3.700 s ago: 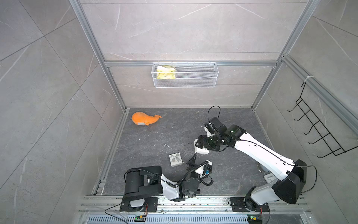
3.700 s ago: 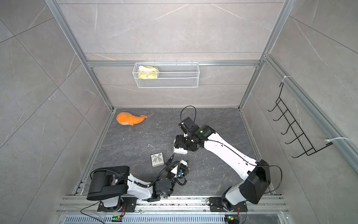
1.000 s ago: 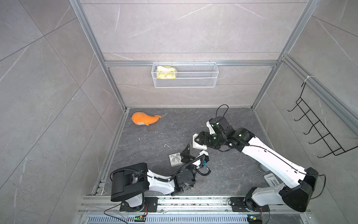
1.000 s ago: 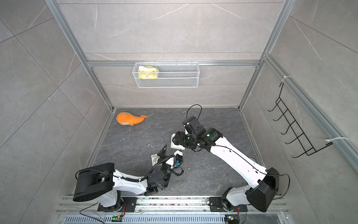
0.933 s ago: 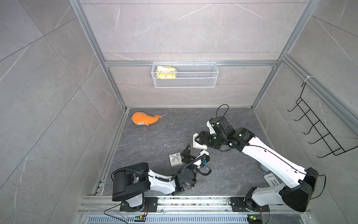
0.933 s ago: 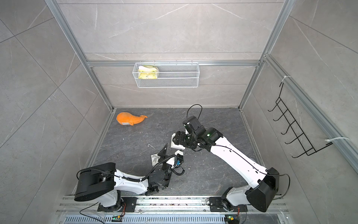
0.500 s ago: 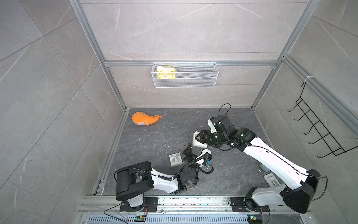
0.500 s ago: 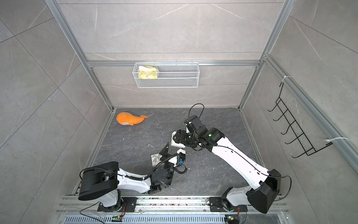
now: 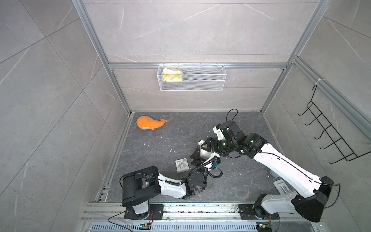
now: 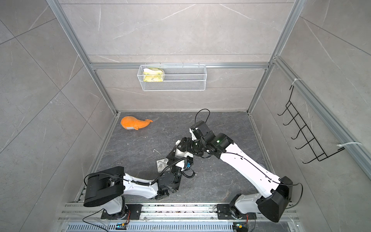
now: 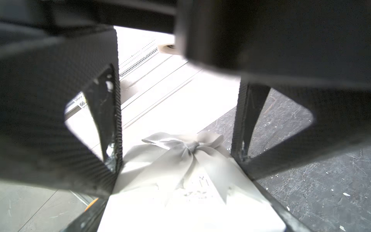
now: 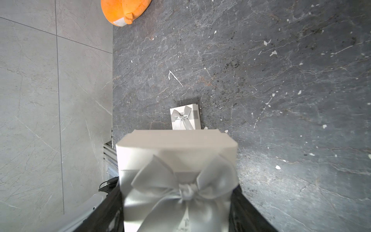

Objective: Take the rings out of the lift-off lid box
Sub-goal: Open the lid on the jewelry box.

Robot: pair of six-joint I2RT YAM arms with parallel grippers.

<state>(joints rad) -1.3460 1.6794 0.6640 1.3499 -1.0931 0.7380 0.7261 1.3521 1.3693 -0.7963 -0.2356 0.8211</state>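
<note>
While grey tiled walls (image 9: 200, 40) enclosed the dark stone floor (image 9: 160, 136), the right gripper (image 12: 176, 192) clamped a closed white gift box (image 12: 176, 148) above it; the left gripper (image 11: 178, 162) straddled that box, spread wide, contact unclear. The rings could not be seen.

1. With the back wall as 12 o'clock, the wire basket (image 9: 202, 84) hangs on that wall; a cloth (image 9: 172, 75) sits in its 9 o'clock end.
2. The hook rack (image 9: 329, 138) is on the 3 o'clock wall.
3. The plush whale (image 9: 149, 123) lies on the surface (image 9: 230, 180) toward 10 o'clock.
4. The lifted box (image 9: 206, 154) is in the right claw (image 12: 176, 209), above the middle of the surface.
5. The lying box (image 9: 182, 165) rests at 8 o'clock of it, just beside.
6. The left claw (image 11: 177, 166) stands with one finger at each side of the lifted box.
</note>
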